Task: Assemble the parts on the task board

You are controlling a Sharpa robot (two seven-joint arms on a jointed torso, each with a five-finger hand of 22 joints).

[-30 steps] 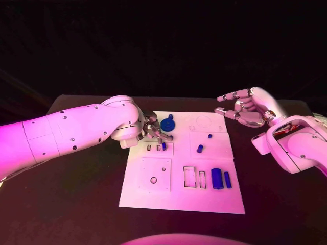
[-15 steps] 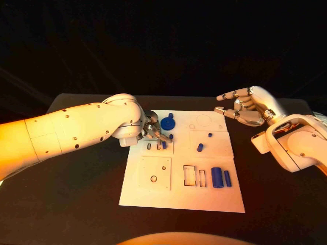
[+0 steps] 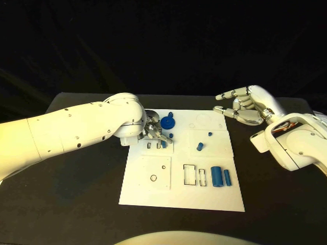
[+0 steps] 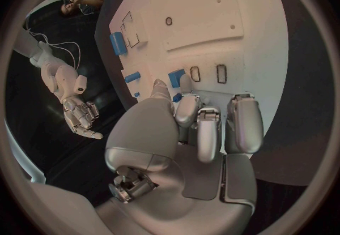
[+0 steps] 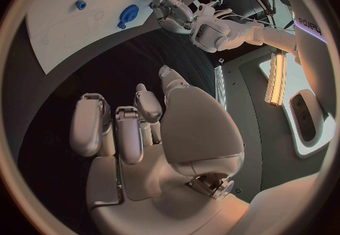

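Note:
The white task board [image 3: 182, 194] lies in the middle of the black table. My left hand [image 3: 153, 130] reaches over its far left part. Thumb and a finger are on either side of a small blue piece [image 4: 175, 76] at the end of a row of narrow slots [image 4: 221, 73]; the head view shows this piece [image 3: 163, 144] under the fingertips. My right hand [image 3: 244, 107] hovers off the board's far right corner, fingers apart and holding nothing. A blue disc with a knob [image 3: 168, 123], two small blue pegs [image 3: 199, 147] and two blue bars [image 3: 216, 176] rest on the board.
Rectangular outlines [image 3: 189, 175] and a square panel with a small hole [image 3: 154, 178] mark the board's near half. Bare black table [image 3: 68, 194] surrounds the board. In the right wrist view the board [image 5: 85, 25] and my left hand [image 5: 170, 11] lie beyond the right hand [image 5: 141, 127].

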